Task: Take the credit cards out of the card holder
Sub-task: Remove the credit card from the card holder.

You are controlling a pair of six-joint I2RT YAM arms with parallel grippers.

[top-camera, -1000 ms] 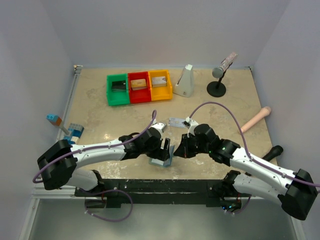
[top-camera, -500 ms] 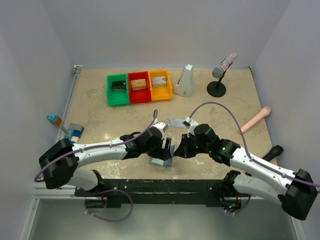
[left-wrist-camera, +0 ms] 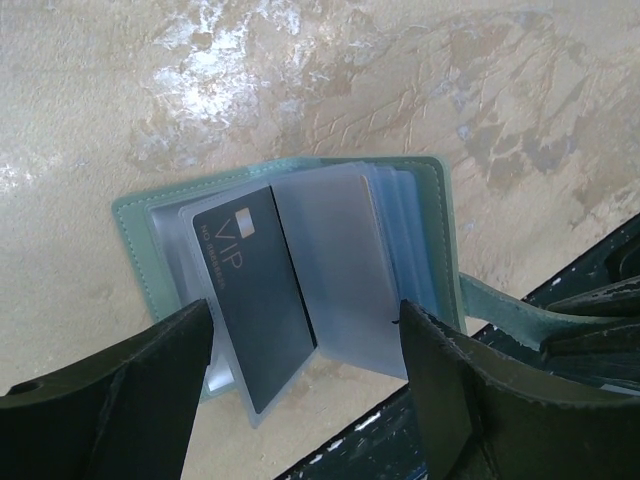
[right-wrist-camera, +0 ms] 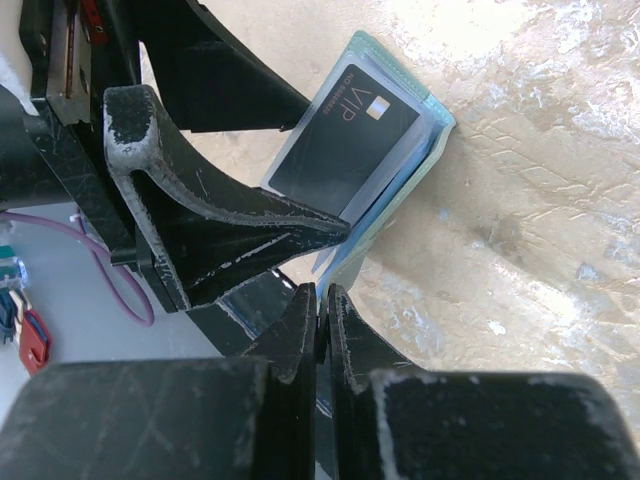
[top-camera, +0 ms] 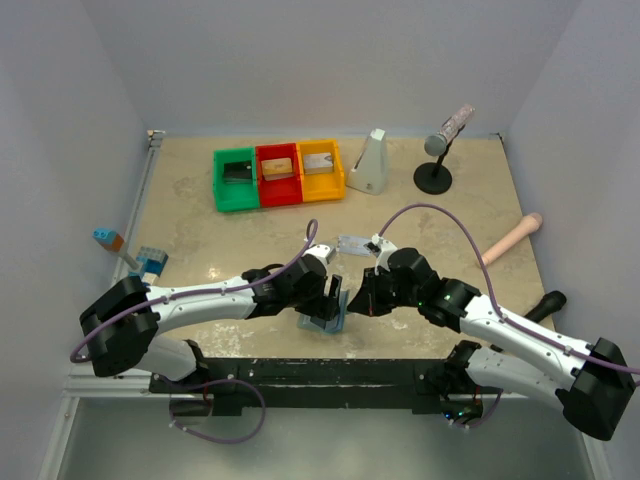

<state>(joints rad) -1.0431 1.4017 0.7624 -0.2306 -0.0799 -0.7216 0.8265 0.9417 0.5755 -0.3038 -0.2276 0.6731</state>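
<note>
Lying open near the middle of the near edge of the surface (top-camera: 200, 230), the card holder (left-wrist-camera: 445, 235) shows a grey-green leathery cover and clear, glossy plastic sleeves; the black card (left-wrist-camera: 255, 300), thin, matte and rectangular with pale "VIP" letters, sits tilted in one sleeve; the left claw (left-wrist-camera: 305, 312) hangs over it, its rough black fingers wide apart, gripping nothing; the right claw (right-wrist-camera: 320, 300) has its fingers pressed together just beside the holder's edge, and I cannot tell if they pinch the strap; the silver-grey card (top-camera: 354, 243) lies flat on the mottled beige stone-like top, beyond both claws.
</note>
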